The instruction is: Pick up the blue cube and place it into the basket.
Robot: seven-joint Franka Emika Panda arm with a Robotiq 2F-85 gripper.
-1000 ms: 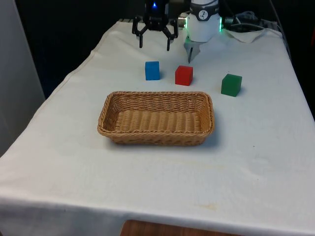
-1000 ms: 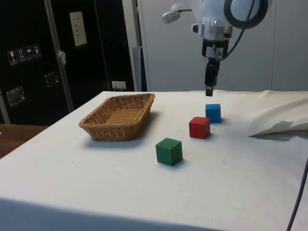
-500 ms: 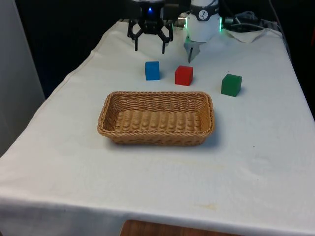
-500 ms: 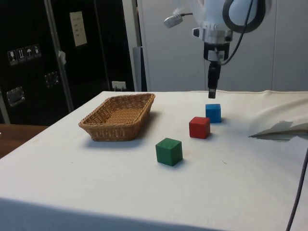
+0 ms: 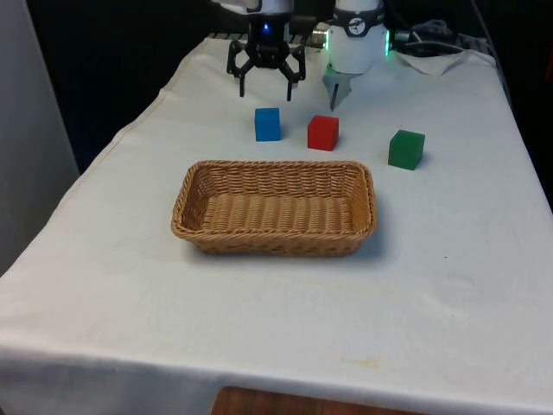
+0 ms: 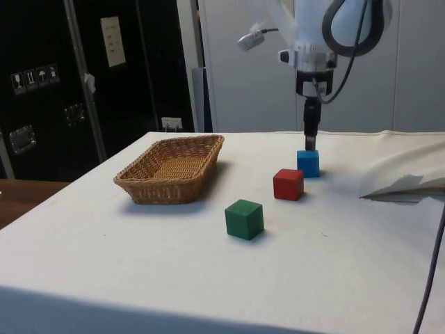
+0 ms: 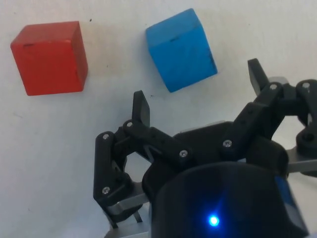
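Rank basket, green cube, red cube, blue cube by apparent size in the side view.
1. Basket, clearly largest.
2. Green cube.
3. Red cube.
4. Blue cube.
The cubes' differences look like camera nearness: green sits closest, blue farthest. They may be equal in size.

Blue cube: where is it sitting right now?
In the front view the blue cube rests on the white cloth beyond the wicker basket, just to the front view's left of the red cube, with the open gripper above and slightly behind it.
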